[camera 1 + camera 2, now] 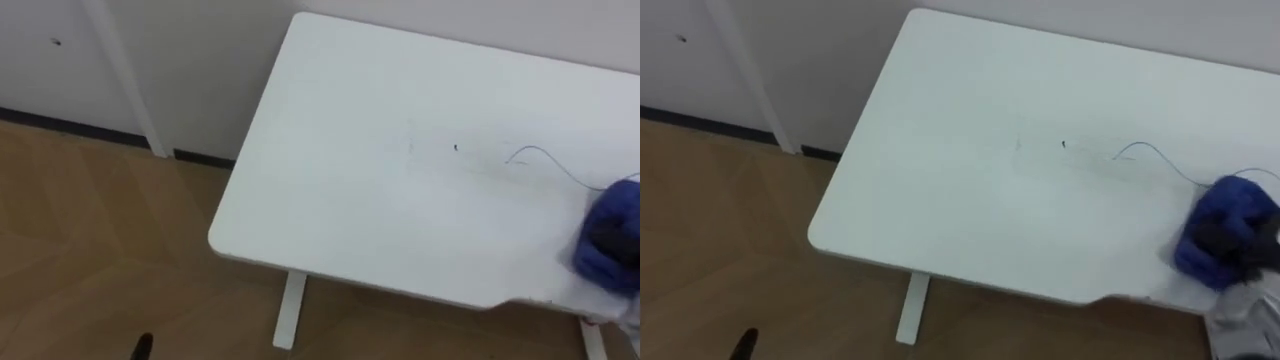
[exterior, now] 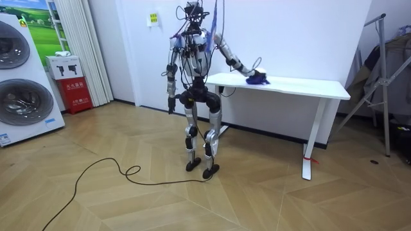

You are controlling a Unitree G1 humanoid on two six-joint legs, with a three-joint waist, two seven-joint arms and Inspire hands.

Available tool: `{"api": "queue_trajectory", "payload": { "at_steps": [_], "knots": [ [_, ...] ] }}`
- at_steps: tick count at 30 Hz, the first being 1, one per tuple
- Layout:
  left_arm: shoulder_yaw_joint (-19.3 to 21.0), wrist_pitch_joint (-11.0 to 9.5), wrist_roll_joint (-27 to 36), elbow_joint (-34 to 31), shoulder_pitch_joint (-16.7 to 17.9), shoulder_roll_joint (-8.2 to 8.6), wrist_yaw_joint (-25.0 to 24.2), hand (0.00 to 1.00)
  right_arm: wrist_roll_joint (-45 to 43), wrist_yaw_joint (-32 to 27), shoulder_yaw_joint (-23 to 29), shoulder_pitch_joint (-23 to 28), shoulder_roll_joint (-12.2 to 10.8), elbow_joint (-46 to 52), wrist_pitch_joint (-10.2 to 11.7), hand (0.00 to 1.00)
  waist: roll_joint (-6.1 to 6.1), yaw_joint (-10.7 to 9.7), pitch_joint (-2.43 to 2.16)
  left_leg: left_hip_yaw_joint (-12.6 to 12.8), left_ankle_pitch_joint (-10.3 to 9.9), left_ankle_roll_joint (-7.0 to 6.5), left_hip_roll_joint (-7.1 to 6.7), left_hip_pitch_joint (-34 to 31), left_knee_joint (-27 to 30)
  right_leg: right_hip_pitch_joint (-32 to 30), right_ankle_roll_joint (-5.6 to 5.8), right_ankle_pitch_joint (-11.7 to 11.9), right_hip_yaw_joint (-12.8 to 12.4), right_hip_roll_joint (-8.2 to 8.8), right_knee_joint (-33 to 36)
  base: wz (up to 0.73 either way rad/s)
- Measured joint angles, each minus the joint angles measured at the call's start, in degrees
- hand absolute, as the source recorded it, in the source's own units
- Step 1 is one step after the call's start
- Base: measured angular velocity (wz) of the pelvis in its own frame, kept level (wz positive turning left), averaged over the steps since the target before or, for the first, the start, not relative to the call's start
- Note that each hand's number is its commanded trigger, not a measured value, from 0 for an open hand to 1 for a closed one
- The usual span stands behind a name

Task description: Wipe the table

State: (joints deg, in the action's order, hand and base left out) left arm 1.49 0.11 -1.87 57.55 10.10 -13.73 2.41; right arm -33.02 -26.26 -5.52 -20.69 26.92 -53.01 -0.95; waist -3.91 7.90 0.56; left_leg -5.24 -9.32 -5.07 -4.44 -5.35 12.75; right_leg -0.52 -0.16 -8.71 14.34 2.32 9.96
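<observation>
A white table [image 1: 350, 150] stands against the wall, and I stand at its left end [image 2: 221, 78]. A bunched blue cloth [image 1: 1215, 260] lies on the top near the front edge, at the far right of the eye views. My right hand [image 1: 1238, 238] reaches in from the lower right and rests in the cloth, dark fingers curled into its folds. A thin dark curved line [image 1: 540, 155] and a small dark speck [image 1: 456, 148] mark the tabletop left of the cloth. My left hand [image 2: 171, 106] hangs at my side, away from the table.
The table's white leg [image 1: 290, 310] stands on wooden floor below the front edge. A white upright post [image 1: 125, 70] runs along the wall to the left. Washing machines [image 2: 19, 83] and a red box [image 2: 76, 93] stand at the room view's left, a metal stand [image 2: 385, 70] at its right.
</observation>
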Motion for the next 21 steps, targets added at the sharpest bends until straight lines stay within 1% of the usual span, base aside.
{"api": "queue_trajectory", "payload": {
  "at_steps": [1, 2, 3, 4, 5, 6, 7, 8, 9, 11, 12, 14, 16, 17, 18, 20, 21],
  "knots": [
    [-0.18, 0.08, 0.04, 0.07, -0.37, -0.01, -0.19, 0.00, -1.07, 0.80, -2.15, -1.86, -0.31, 0.20, 0.21, 1.00, 0.07, 0.56, 0.07, 0.14, 0.09, 0.14, 0.13, -0.16, -0.01, -0.32, -0.17, 0.10, -0.12, -0.13, -0.02, -0.10],
    [-1.64, 0.21, 0.38, 0.08, -1.07, -0.11, -0.23, 0.00, -1.39, 2.14, -6.42, -5.63, -1.11, 0.02, 0.31, 1.00, 0.09, 1.63, 0.29, 0.14, 0.38, 0.37, 0.30, -0.43, -0.03, -0.78, -0.42, 0.25, -0.11, -0.30, -0.02, 0.00],
    [-3.35, 0.22, 1.85, 0.15, -1.91, -0.23, -0.30, 0.00, -1.05, 3.56, -9.55, -8.80, -2.04, -0.06, 0.31, 1.00, -0.12, 2.63, 0.45, 0.19, 0.77, 0.62, 0.52, -1.03, -0.17, -1.53, -0.61, 0.37, 0.01, -0.46, 0.00, 0.08],
    [-3.88, 0.24, 2.56, 0.36, -2.36, -0.22, -0.37, 0.00, -0.95, 4.17, -10.49, -10.30, -2.64, -0.14, 0.34, 1.00, -0.27, 3.32, 0.53, 0.12, 1.06, 0.76, 0.60, -1.35, -0.35, -1.90, -0.72, 0.44, 0.11, -0.52, -0.02, 0.15],
    [-4.88, 0.39, 3.05, 0.61, -2.98, -0.21, -0.57, 0.00, -0.84, 5.42, -11.56, -13.10, -3.82, -1.08, 0.51, 1.00, -0.47, 4.54, 0.62, -0.35, 1.46, 0.98, 0.67, -2.05, -0.72, -2.53, -0.90, 0.55, 0.31, -0.64, -0.17, 0.26],
    [-5.28, 0.45, 3.04, 0.73, -3.67, -0.14, -0.89, 0.00, -0.70, 6.19, -11.98, -15.59, -4.97, -2.80, 0.99, 1.00, -0.56, 5.66, 0.69, -1.12, 1.55, 1.11, 0.71, -2.67, -0.55, -2.81, -0.94, 0.57, 1.44, -0.57, -0.27, 0.35],
    [-5.53, 0.46, 3.04, 1.16, -4.00, -0.13, -0.93, 0.00, -0.27, 6.44, -12.27, -16.50, -5.13, -3.99, 1.31, 1.00, -0.56, 5.96, 0.69, -1.71, 1.57, 1.16, 0.67, -3.02, -0.40, -2.81, -0.94, 0.57, 2.35, -0.38, -0.32, 0.57],
    [-6.26, 0.52, 3.68, 2.37, -4.86, -0.36, -0.90, 0.00, 1.09, 6.39, -12.38, -17.72, -5.07, -6.60, 1.94, 1.00, -0.60, 6.26, 0.73, -3.20, 1.67, 1.32, 0.50, -3.53, -0.17, -2.75, -0.94, 0.57, 3.63, -0.30, -0.32, 0.66],
    [-6.32, 0.73, 4.01, 2.58, -4.76, -0.66, -0.92, 0.00, 2.89, 6.29, -11.85, -18.37, -4.83, -8.32, 2.57, 1.00, -0.75, 6.41, 0.76, -4.25, 1.68, 1.35, 0.42, -4.17, 0.13, -2.90, -0.94, 0.57, 4.10, -0.33, -0.32, 0.59],
    [-6.27, 0.93, 4.09, 2.57, -4.31, -0.88, -0.91, 0.00, 5.71, 6.20, -11.13, -18.76, -3.88, -9.06, 3.49, 1.00, -1.02, 6.55, 0.81, -4.81, 1.70, 1.39, 0.28, -5.26, 0.28, -3.66, -0.93, 0.57, 4.62, -0.31, -0.38, 0.23],
    [-6.31, 1.18, 4.13, 2.57, -4.50, -0.83, -0.92, 0.00, 7.74, 6.01, -11.11, -18.73, -3.00, -9.38, 4.64, 1.00, -0.95, 6.37, 1.04, -5.14, 1.70, 1.39, 0.06, -5.94, 0.64, -3.91, -0.93, 0.56, 4.80, -0.24, -0.53, 0.13],
    [-6.32, 1.17, 4.20, 2.62, -5.32, -0.86, -0.86, 0.00, 9.84, 5.71, -11.08, -18.57, -2.15, -10.09, 6.13, 1.00, -0.73, 6.26, 1.28, -5.43, 1.72, 1.36, -0.20, -6.58, 0.79, -4.35, -0.93, 0.56, 5.03, -0.20, -0.50, 0.09],
    [-6.35, 1.17, 4.78, 2.73, -6.32, -0.94, -0.66, 0.00, 10.82, 4.97, -10.49, -18.43, -2.03, -10.12, 6.92, 1.00, -0.50, 6.03, 1.75, -5.57, 1.79, 1.27, -0.34, -7.13, 0.89, -4.79, -0.92, 0.57, 5.57, -0.26, -0.49, 0.04],
    [-6.35, 1.15, 5.03, 2.72, -7.20, -0.97, -0.64, 0.00, 10.99, 4.52, -9.41, -18.08, -2.02, -10.13, 7.48, 1.00, -0.42, 5.93, 1.83, -5.69, 1.81, 1.25, -0.42, -7.54, 0.87, -5.18, -0.92, 0.57, 5.56, -0.20, -0.35, 0.00],
    [-6.25, 1.10, 5.29, 2.73, -7.99, -1.12, -0.65, 0.00, 11.15, 4.31, -7.87, -17.06, -2.03, -10.11, 8.05, 1.00, -0.39, 5.82, 1.84, -5.72, 1.81, 1.25, -0.48, -7.99, 1.06, -5.44, -0.91, 0.59, 5.57, -0.18, -0.33, 0.00],
    [-6.19, 0.85, 6.13, 2.75, -8.41, -1.39, -0.68, 0.00, 12.87, 3.90, -6.37, -15.68, -1.99, -10.12, 9.14, 1.00, -0.29, 5.66, 1.81, -5.85, 1.83, 1.22, -0.56, -8.05, 1.46, -5.45, -0.90, 0.59, 5.90, -0.10, -0.29, 0.07],
    [-6.15, 0.75, 6.19, 2.72, -8.39, -1.54, -0.67, 0.00, 13.94, 3.71, -5.44, -14.94, -1.98, -10.12, 10.00, 1.00, -0.13, 5.01, 1.71, -6.03, 1.82, 1.21, -0.68, -8.42, 1.80, -5.53, -0.90, 0.59, 6.32, -0.07, -0.22, 0.13]
  ]
}}
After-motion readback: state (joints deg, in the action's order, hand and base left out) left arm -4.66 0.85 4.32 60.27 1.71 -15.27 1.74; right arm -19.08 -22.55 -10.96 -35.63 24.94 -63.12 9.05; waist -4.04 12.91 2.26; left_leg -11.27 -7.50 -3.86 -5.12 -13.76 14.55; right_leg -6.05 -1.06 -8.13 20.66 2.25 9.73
